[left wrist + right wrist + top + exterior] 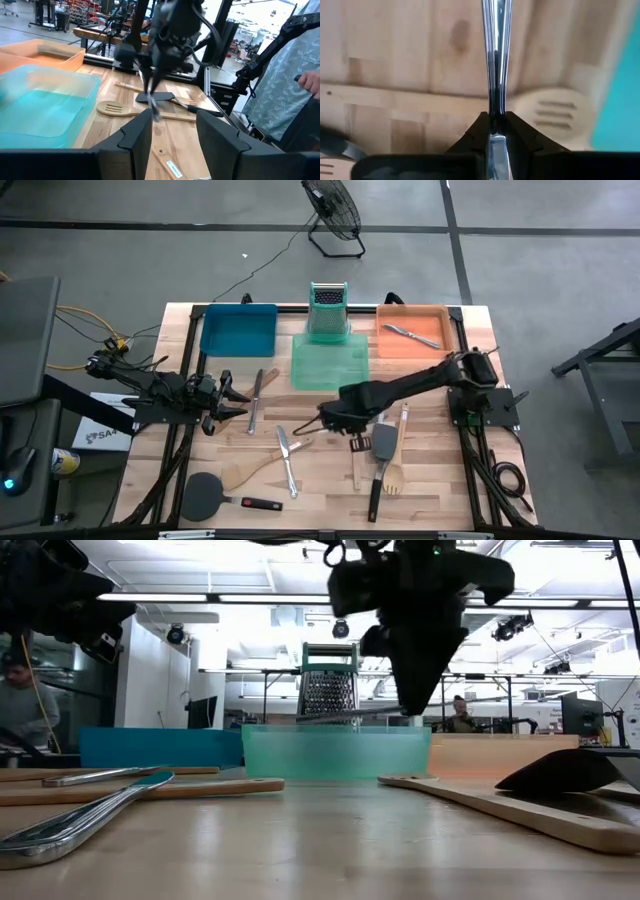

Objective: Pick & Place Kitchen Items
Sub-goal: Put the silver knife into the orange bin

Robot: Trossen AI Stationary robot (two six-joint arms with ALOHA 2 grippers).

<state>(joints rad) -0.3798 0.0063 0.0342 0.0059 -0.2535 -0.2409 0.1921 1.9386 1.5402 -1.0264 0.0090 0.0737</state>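
Right pincer (pixel 492 122) clamped on silver utensil (pixel 495 50), lifted clear above tabletop (pixel 320 470) beside green tray (pixel 330 365), likely for carrying to a tray; left pincer (pixel 238 402) half open, empty, waiting by a knife (pixel 256 395)

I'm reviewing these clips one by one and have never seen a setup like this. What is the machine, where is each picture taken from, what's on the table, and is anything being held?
It is a two-armed robot at a wooden table. One picture looks straight down, one looks level across the tabletop, and one comes from each wrist. On the table lie wooden spoons, a black spatula and knives, plus a blue tray, green tray and orange tray, and a box grater. The right gripper is shut on a silver metal utensil, lifted above the table near the green tray. The left gripper waits, open and empty, at the table's left side.
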